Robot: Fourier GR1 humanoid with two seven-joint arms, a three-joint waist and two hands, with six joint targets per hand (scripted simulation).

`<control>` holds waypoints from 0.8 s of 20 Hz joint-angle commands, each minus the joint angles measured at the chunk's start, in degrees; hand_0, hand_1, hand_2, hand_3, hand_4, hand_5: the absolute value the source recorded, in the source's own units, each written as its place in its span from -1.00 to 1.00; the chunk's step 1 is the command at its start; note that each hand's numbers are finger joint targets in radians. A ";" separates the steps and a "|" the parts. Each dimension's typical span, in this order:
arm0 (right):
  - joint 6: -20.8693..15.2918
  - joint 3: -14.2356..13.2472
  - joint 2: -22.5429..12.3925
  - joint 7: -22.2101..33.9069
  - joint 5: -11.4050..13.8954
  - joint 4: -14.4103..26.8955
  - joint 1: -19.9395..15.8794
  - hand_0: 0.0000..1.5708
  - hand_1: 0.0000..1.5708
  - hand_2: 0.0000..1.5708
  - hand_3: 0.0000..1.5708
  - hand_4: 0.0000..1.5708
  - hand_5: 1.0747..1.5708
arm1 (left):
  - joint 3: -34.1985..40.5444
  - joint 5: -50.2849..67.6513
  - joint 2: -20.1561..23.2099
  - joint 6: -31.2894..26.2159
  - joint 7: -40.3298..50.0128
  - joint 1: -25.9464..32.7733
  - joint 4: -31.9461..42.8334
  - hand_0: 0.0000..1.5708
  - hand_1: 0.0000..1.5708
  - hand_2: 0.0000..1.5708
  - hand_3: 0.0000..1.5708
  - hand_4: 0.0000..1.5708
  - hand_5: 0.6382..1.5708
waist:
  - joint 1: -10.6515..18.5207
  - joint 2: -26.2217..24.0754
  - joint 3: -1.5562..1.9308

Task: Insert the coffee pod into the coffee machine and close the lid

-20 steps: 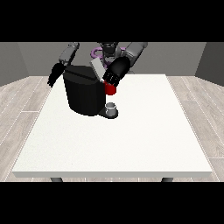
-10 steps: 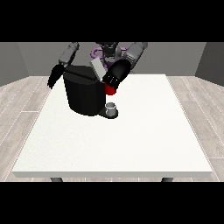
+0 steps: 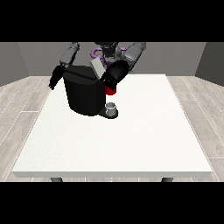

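Black coffee machine (image 3: pixel 83 94) up in the upper left part of the white table (image 3: pixel 131 140). Hand at the view's right (image 3: pixel 114 75) right beside the machine's top, nearer than any other. Just under it, a red thing at the machine (image 3: pixel 110 90). Lower down, a small grey thing (image 3: pixel 111 108) on the machine's base; can't tell if it's the pod. Hand at the view's left (image 3: pixel 55 78) hanging by the machine's far side. Fingers too small to read on both hands. Lots of bare table toward the bottom of the frame, edges far off.
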 commanded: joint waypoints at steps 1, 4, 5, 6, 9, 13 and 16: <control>0.19 -1.05 -0.70 -1.41 -0.35 2.04 -0.99 -1.00 -1.00 -1.00 -1.00 -1.00 1.00 | -1.32 -1.81 -1.67 3.03 0.53 -0.41 -1.00 0.56 0.56 0.49 0.13 -1.00 1.00 | 0.69 1.00 -0.03; -0.88 1.23 0.07 -0.47 1.90 -0.09 -0.19 -1.00 -1.00 -1.00 -1.00 -0.72 1.00 | -1.10 -2.58 1.99 1.97 -2.16 -1.09 0.43 0.33 0.33 0.34 -0.05 -1.00 1.00 | -0.70 1.67 -0.05; 0.27 0.32 -0.56 0.03 0.43 -1.14 -0.03 -1.00 -1.00 -1.00 -1.00 -0.81 1.00 | -1.00 -2.93 1.95 3.86 -2.76 0.22 0.48 0.27 0.27 0.30 -0.09 -1.00 1.00 | -1.59 1.56 -0.06; 0.07 -0.56 -1.16 2.54 0.19 -1.33 -2.23 -1.00 -1.00 -1.00 -1.00 -0.73 1.00 | -1.10 -3.08 2.16 3.97 -3.63 0.43 0.63 0.18 0.18 0.25 -0.12 -1.00 1.00 | -0.65 1.74 -0.07; -0.13 1.11 -0.37 1.57 1.64 -0.24 -1.15 -1.00 -1.00 -1.00 -1.00 -0.79 1.00 | -2.12 -4.57 0.96 4.31 -1.06 -0.93 0.25 -0.35 -0.35 -0.01 -0.24 -1.00 1.00 | -1.37 1.20 -0.05; -0.55 0.81 -0.02 0.46 1.20 -1.52 0.56 -1.00 -1.00 -1.00 -1.00 -0.78 1.00 | -0.62 -4.21 5.41 3.32 -4.73 0.29 1.66 -1.00 -1.00 -0.21 -0.38 -1.00 1.00 | -0.77 1.66 -0.06; -3.81 1.07 1.48 0.29 3.15 0.35 -0.69 -1.00 -1.00 -1.00 -1.00 -0.81 1.00 | -0.63 -4.14 3.37 4.69 -3.96 -1.34 0.29 -1.00 -1.00 -0.29 -0.42 -1.00 1.00 | 1.03 2.65 -0.05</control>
